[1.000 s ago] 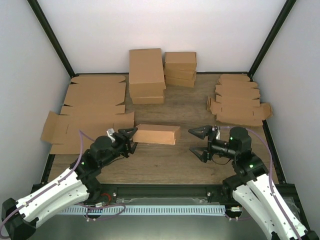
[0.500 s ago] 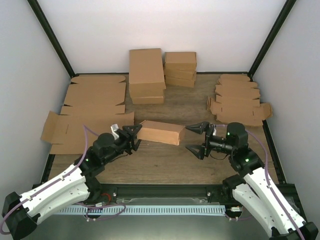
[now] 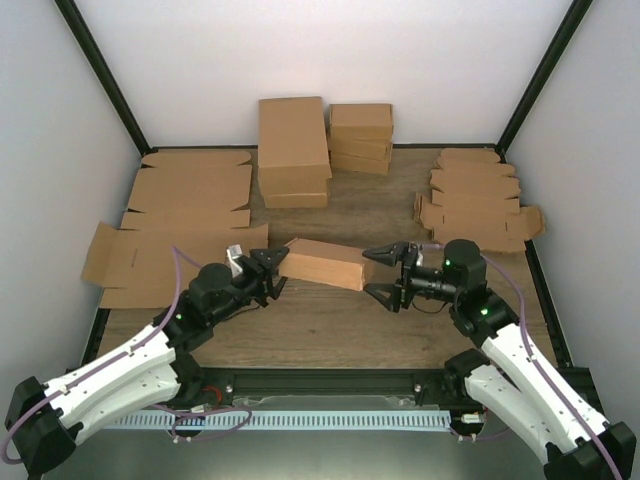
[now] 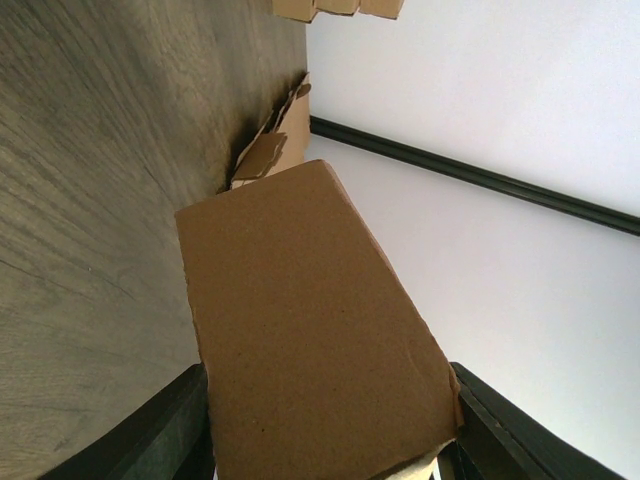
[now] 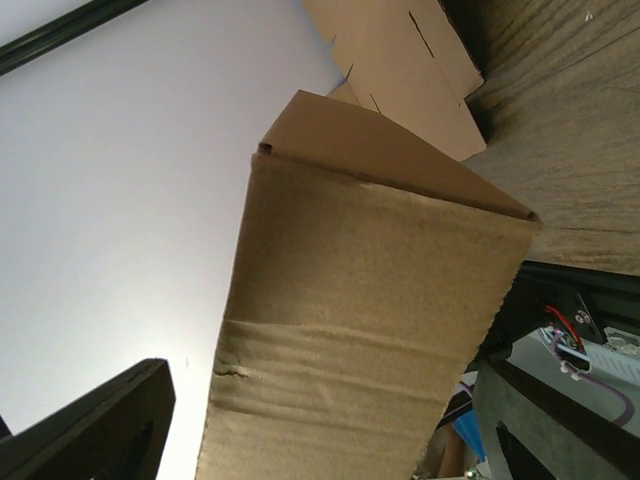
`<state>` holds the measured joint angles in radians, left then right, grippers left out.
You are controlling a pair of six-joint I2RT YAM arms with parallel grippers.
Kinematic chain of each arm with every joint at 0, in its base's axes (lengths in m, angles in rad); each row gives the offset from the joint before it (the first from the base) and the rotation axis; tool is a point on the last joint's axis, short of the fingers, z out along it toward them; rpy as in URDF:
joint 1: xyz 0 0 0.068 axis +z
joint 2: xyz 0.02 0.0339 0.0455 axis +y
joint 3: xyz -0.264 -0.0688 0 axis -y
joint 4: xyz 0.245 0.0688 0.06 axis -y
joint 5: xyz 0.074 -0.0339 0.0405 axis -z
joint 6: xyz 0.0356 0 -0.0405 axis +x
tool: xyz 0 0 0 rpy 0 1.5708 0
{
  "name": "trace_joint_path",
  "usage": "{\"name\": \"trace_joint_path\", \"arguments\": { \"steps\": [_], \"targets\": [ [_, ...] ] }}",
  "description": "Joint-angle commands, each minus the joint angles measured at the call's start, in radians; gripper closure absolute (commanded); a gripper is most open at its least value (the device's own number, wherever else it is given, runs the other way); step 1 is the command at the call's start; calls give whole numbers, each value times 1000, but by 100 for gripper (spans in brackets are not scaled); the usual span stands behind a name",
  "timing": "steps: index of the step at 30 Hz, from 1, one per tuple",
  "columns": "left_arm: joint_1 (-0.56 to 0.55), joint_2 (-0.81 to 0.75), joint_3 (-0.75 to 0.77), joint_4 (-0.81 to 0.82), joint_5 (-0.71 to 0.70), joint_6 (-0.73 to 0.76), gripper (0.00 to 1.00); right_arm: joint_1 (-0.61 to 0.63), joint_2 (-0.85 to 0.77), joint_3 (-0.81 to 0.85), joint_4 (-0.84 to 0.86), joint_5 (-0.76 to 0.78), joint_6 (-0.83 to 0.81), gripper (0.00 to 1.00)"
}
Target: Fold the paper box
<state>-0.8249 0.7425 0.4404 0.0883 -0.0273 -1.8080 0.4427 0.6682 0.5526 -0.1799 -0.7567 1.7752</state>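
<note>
Status: paper box (image 3: 322, 263) sits centre frame in the top view, over the table (image 3: 330, 325), long axis running left-right and skewed a bit, right end lower in frame.

Left gripper (image 3: 277, 268) is clamped on the box's left end at a mid-width opening. In the left wrist view the box (image 4: 310, 330) fills the gap between the fingers (image 4: 165, 435), with both dark fingers hard against its side edges.

Right gripper (image 3: 369, 272) sits at the box's right end, jaws spread wide, one tip above the end in frame and one below. In the right wrist view the box (image 5: 370, 330) stands between the fingers (image 5: 100, 425). Bare wall shows between the left-of-frame finger and the cardboard, so no grip there. Contact on the other side: can't tell.

The box's underside is clear of the wood.

Background, top view:
- two stacks of folded boxes (image 3: 293, 150), upper centre against the back wall
- big flat sheets (image 3: 185, 215) along the left
- pile of die-cut blanks (image 3: 478, 200) upper right

All well apart from the held box.
</note>
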Motion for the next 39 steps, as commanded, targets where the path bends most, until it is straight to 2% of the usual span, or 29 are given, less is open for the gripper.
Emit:
{"name": "trace_joint_path", "arguments": {
  "steps": [1,5,9,12,13,14,20,23,27,31,39],
  "targets": [
    [-1,4,35,60,6,18,44,20,2,-8,60,14,28,19],
    [-1,2,34,60,2,20,39,23,3,-7,67,18,32,35],
    [-1,1,34,51,-1,19,28,24,-2,-10,68,24,37,46],
    [-2,3,38,39,5,18,11,24,-4,-9,65,41,30,50],
    [-2,2,42,29,8,17,2,24,-6,-8,66,50,25,52],
    [-2,1,49,7,9,16,0,24,-8,-4,60,65,12,53],
    [-2,-61,124,-171,-46,70,0,21,58,113,99,170,-210,56],
    [-2,-93,228,-329,-105,162,0,-9,181,212,124,134,-402,56],
    [-2,-97,368,-457,-142,275,0,-83,309,310,172,28,-608,56],
    [-1,-89,435,-503,-124,351,0,-180,421,411,204,-50,-747,57],
    [-2,-86,441,-500,-79,481,0,-363,646,665,165,-147,-967,59]
  ]
}}
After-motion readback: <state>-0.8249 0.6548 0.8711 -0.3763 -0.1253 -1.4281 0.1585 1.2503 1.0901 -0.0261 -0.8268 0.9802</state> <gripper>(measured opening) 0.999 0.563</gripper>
